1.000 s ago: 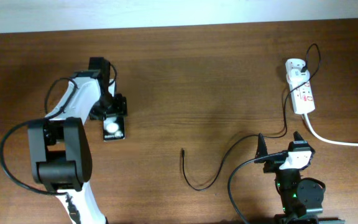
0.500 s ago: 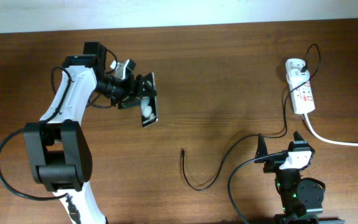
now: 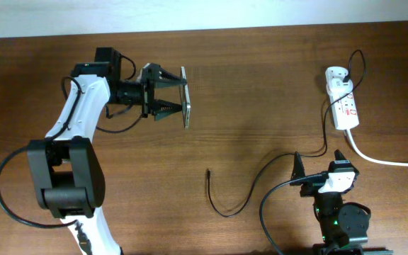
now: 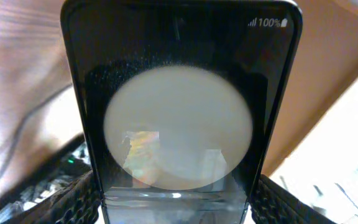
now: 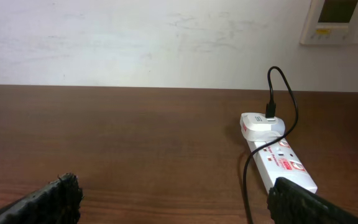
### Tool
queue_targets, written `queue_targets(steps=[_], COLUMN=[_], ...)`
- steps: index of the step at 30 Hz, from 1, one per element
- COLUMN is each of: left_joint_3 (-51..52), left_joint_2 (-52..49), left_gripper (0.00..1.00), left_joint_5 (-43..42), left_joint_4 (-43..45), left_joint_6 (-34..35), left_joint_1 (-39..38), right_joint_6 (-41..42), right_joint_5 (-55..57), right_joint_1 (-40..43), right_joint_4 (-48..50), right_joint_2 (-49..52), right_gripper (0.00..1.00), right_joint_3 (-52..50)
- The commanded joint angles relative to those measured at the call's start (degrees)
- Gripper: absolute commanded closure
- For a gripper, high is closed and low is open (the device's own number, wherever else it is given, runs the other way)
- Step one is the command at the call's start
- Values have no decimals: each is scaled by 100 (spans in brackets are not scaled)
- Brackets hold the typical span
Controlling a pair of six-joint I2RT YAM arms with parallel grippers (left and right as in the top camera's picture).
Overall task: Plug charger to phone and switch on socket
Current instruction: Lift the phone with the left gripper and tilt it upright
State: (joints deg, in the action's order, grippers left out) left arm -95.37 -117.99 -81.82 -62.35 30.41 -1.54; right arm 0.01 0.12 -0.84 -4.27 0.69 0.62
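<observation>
My left gripper [image 3: 179, 99] is shut on the black phone [image 3: 185, 98] and holds it on edge above the table at upper left of centre. In the left wrist view the phone [image 4: 179, 118] fills the frame between my fingers [image 4: 67, 199], its screen showing a large white circle. The charger's thin black cable [image 3: 246, 191] lies loose on the table, its plug tip [image 3: 208, 172] at centre. The white socket [image 3: 343, 106] with red markings lies at far right; it also shows in the right wrist view [image 5: 278, 160]. My right gripper [image 3: 319, 164] is open and empty near the front edge.
A white adapter [image 3: 336, 75] sits plugged in the socket's far end, with the charger cable looping from it. A thick white cord [image 3: 388, 161] runs off to the right. A pale wall stands behind the table's far edge [image 5: 166, 87].
My left gripper has lifted the phone off the table and carried it right, turning it from flat to on edge. The right arm has not moved.
</observation>
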Motion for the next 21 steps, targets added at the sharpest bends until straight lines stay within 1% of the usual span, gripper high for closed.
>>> queue_targets(steps=[1,4,12,21], left_joint_3=[-144,-144,-144,-144], left_joint_2=[-28,-28,-28,-28], left_gripper=[100,100,100,100], left_joint_5=[-590,-835,-835,-780], left_joint_4=[7,9,7,9], left_joint_6=[809,1401,1954,1969], left_joint_1=[11,31,63,57], right_joint_6=[22,22,22,22], right_joint_5=[-31,-31,-31,-31], right_joint_1=[-50,-50,-50,-50], right_joint_4=[-28,-28,-28,-28], right_joint_2=[-33,-33,-33,-33], right_gripper=[1,1,1,1], right_joint_3=[-31,-31,-31,-31])
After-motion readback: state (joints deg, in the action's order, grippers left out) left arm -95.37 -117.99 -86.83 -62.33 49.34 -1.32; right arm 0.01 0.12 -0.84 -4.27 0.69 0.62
